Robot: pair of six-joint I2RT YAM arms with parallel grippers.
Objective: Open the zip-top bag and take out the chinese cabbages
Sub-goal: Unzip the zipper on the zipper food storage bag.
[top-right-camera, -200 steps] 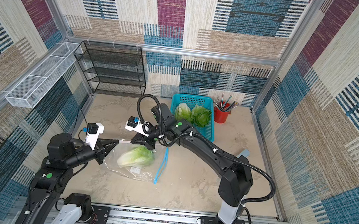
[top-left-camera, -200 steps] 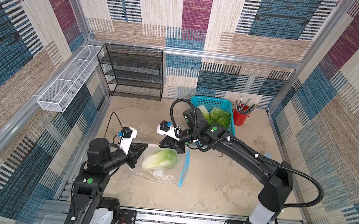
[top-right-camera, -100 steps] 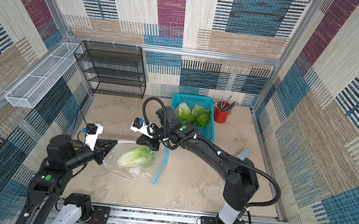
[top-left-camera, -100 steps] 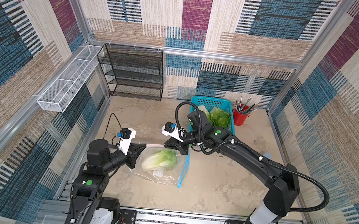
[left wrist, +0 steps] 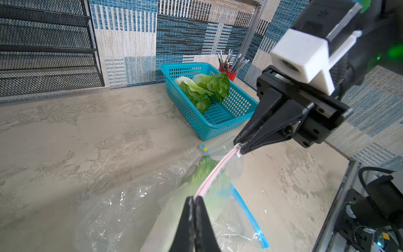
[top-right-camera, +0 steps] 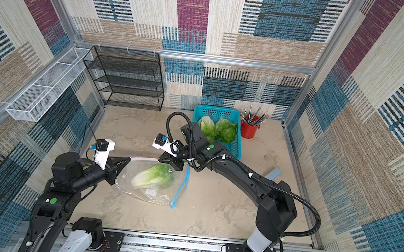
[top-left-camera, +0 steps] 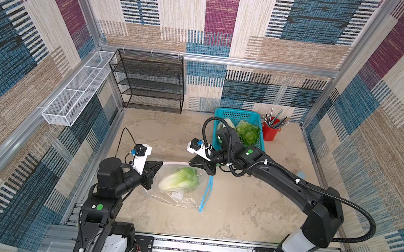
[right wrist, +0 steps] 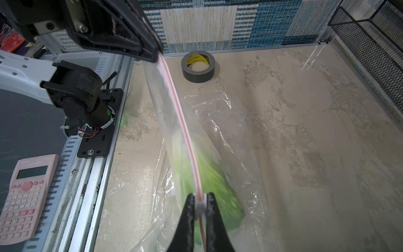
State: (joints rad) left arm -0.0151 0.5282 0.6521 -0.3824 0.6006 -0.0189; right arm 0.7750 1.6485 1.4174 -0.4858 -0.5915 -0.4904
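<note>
The clear zip-top bag (top-left-camera: 185, 200) (top-right-camera: 157, 196) lies on the table with one chinese cabbage (top-left-camera: 179, 180) (top-right-camera: 153, 177) inside. Its pink zip strip (top-left-camera: 176, 163) (left wrist: 218, 170) (right wrist: 181, 113) is lifted and stretched between my grippers. My left gripper (top-left-camera: 161, 163) (top-right-camera: 129, 159) (left wrist: 194, 198) is shut on one end of the strip. My right gripper (top-left-camera: 189, 164) (top-right-camera: 159, 160) (right wrist: 200, 198) is shut on the white slider (right wrist: 200, 206) further along it. Two more cabbages (top-left-camera: 247, 134) (top-right-camera: 207, 126) (left wrist: 205, 89) lie in the blue basket (top-left-camera: 237, 112) (top-right-camera: 224, 109) (left wrist: 220, 127).
A red cup of pencils (top-left-camera: 270, 131) stands right of the basket. A black wire rack (top-left-camera: 148, 82) is at the back, a white wire tray (top-left-camera: 76, 89) on the left wall. A tape roll (right wrist: 198, 66) lies by the left wall; a pink calculator (right wrist: 24, 196) sits off the table.
My right gripper has slid a little to the right along the zip strip, away from the left gripper, which has barely moved. More pink strip now shows between them.
</note>
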